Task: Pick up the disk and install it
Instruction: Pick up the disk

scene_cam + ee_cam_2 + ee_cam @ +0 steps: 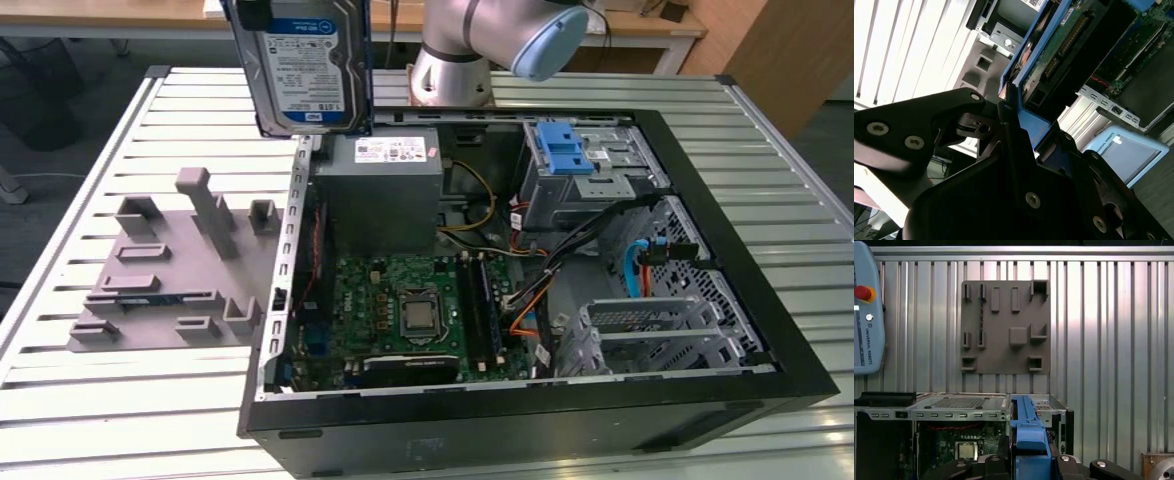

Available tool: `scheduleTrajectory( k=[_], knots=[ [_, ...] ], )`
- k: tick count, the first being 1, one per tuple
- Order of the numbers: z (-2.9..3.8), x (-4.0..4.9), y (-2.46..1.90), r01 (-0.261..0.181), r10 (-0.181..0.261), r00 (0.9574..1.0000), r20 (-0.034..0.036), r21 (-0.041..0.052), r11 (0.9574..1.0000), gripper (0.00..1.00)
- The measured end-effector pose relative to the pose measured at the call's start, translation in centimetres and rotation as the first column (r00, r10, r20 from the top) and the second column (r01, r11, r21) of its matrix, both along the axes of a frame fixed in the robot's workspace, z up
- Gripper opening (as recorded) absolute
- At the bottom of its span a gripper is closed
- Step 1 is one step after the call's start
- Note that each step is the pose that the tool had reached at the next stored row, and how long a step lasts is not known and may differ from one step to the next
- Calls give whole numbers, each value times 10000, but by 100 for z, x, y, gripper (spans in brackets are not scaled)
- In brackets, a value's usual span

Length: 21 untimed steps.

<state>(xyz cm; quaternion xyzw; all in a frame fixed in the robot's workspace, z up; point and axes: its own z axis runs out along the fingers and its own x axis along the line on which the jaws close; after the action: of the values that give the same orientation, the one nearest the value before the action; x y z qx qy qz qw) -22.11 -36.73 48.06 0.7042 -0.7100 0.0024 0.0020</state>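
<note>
The arm (451, 62) stands as a silver tube, and a joint (550, 40) capped in pale blue juts out beside it. In both wrist views the gripper (1026, 127) (1030, 460) is black, its body dotted with small screw heads, and its jaws are partly open. A slim finger (1008, 137) presses flat against one side of the blue frame of the disk (1064, 47), and the opposite finger presses against the other side, so the frame sits pinched between them. The disk sticks straight out beyond the fingertips, edge-on in the first wrist view. In the exterior view it hangs upright in the air, label side showing.
</note>
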Motion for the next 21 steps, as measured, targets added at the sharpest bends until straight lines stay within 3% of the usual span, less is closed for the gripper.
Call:
scheduleTrajectory(
  k=[7, 17, 21],
  knots=[
    [-6, 7, -63, 0, 0, 10000, 0, 0, 10000, 36],
    [-14, 54, -245, 0, 0, 10000, 0, -3, 10000, 36],
    [-16, 100, -286, 0, 0, 10000, 82, -15, 10000, 36]
  ],
)
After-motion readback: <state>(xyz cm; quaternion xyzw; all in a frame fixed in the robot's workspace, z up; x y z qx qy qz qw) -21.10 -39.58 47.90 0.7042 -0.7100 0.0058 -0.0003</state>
